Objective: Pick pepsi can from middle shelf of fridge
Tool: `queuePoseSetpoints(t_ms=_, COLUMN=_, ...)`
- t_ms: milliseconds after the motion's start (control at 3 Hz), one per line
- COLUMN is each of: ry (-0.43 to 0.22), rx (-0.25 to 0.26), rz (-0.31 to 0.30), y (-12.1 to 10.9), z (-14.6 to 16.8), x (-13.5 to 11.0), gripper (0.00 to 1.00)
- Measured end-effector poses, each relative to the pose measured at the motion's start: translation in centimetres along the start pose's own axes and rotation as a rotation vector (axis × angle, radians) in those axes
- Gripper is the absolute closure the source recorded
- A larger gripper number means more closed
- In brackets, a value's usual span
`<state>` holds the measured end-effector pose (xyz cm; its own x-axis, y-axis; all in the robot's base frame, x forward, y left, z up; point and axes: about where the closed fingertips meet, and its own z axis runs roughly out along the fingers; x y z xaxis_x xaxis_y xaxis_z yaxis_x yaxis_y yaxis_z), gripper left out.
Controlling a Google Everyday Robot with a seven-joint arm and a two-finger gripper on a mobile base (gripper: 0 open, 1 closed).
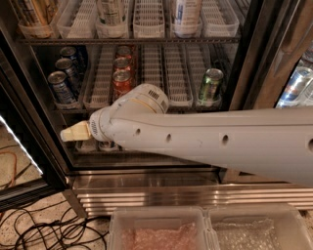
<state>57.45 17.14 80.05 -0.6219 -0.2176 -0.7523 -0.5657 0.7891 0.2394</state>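
Three dark blue pepsi cans stand in line in the leftmost lane of the middle shelf [173, 73]; the front pepsi can [60, 88] has a silver top. The fridge [243, 63] stands open, its dark frame around the racks. My gripper [73, 133] is the cream tip at the end of my white arm [205, 139]. It sits below the front edge of the middle shelf, under and slightly right of the front pepsi can, apart from it. It holds nothing that I can see.
Red cola cans [122, 80] fill the second lane and a green can [211, 84] stands far right. Bottles [111, 12] stand on the rack above. The open door [22, 151] is left. Ribbed steel base [171, 195], two plastic bins [159, 229], floor cables [44, 229] below.
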Motion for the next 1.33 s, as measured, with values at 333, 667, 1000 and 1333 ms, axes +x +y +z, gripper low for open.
queuePoseSetpoints(t_ms=333, ry=-0.024, rx=0.02, rz=-0.011, y=0.1, z=0.0, x=-1.1, gripper=0.0)
queuePoseSetpoints(t_ms=667, ry=-0.082, rx=0.027, rz=-0.057, y=2.0, z=0.7, x=-4.2, gripper=0.0)
queuePoseSetpoints(t_ms=1000, ry=-0.11, rx=0.025, rz=-0.091, y=3.5, z=2.1, x=-6.1, gripper=0.07)
queuePoseSetpoints(t_ms=1333, ry=-0.11, rx=0.012, rz=-0.102, y=4.5, z=3.9, x=-6.7, gripper=0.08)
